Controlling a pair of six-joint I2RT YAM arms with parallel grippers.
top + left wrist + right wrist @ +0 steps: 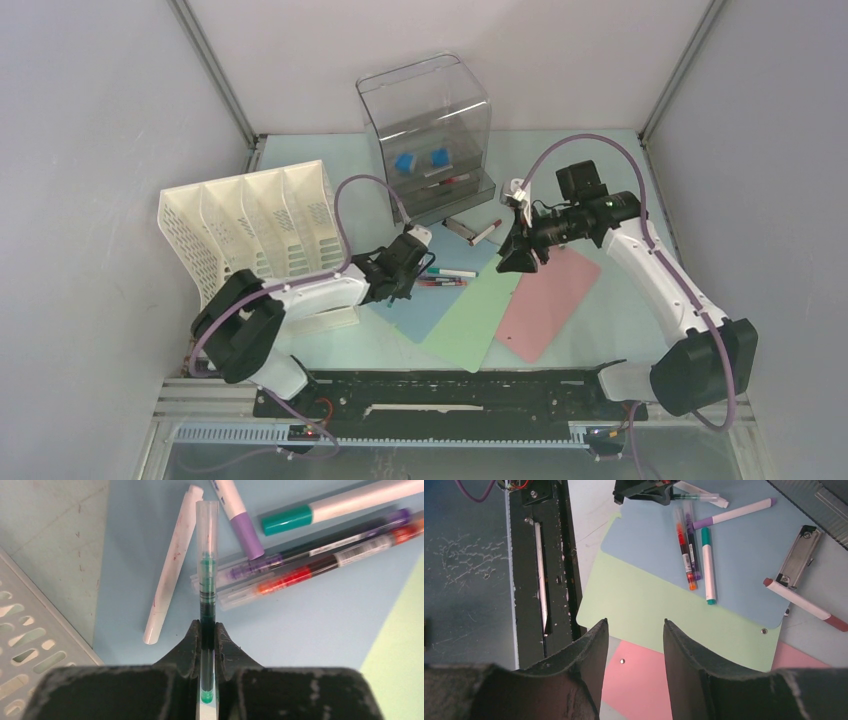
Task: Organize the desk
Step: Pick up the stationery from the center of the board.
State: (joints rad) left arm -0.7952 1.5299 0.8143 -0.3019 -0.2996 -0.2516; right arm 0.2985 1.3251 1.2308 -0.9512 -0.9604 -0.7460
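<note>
Left pincer (207, 628) is pinching the green pen (207, 570) near its tail. It looks light and stiff with a slick barrel, so you'd hold better mid-barrel. Right pincer (634, 630) is spread, empty, over the green folder (649, 610). Bench (590, 335) lies under everything. Loose pens (300, 565) at 1 o'clock.

on the desk (590, 325), the file rack (250, 225) stands left, the drawer box (425, 140) far centre, three overlapping folders (470, 310) near centre, pens (445, 277) on the leftmost.
</note>
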